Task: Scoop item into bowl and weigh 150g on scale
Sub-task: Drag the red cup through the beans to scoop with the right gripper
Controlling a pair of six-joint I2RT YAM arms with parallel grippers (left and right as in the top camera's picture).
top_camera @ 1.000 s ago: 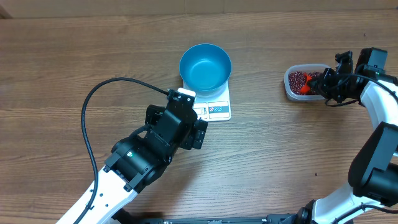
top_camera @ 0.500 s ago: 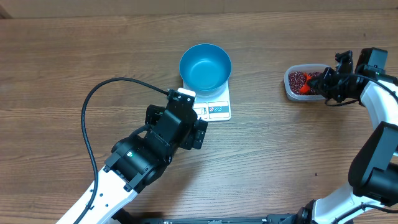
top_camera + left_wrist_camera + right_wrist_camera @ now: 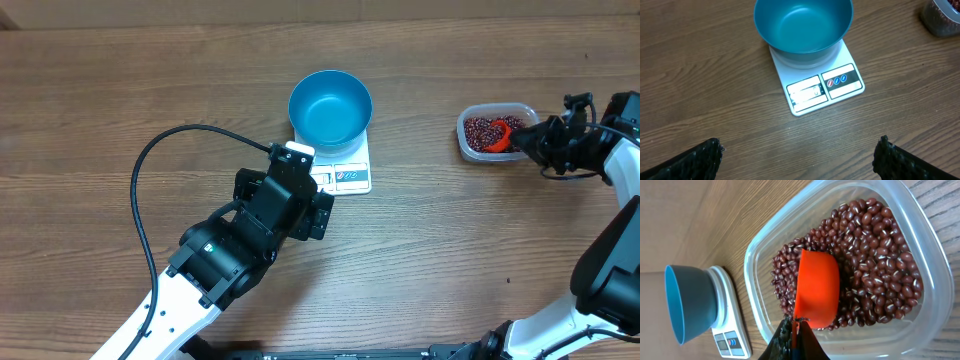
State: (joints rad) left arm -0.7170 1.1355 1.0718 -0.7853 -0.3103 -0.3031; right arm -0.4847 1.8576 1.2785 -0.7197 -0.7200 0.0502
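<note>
Near the middle of the wooden surface (image 3: 120,90), the blue bowl (image 3: 330,108) sits on the white scale (image 3: 352,176). It covers the scale's 12 o'clock end and leaves the display panel and blue markings bare at the 6 o'clock end. The bowl's smooth blue inside shows right down to the bottom.

Toward 3 o'clock from the bowl, well apart from it, a clear plastic tub (image 3: 465,148) holds the beans (image 3: 482,128) in a loose red-brown heap. The right claw (image 3: 535,145) comes at the tub from its 3 o'clock side. Its fingers are together, clamped on the handle of an orange scoop (image 3: 503,133). From the right wrist, the scoop's cup lies among the beans with its outer side to the camera, so I cannot tell what is in it.

The left claw (image 3: 799,142) hovers at about 7 o'clock from the scale, near it but not touching. Its fingers are wide apart and hold nothing. A black cable (image 3: 150,165) arcs over the surface at 9 o'clock from that arm.
</note>
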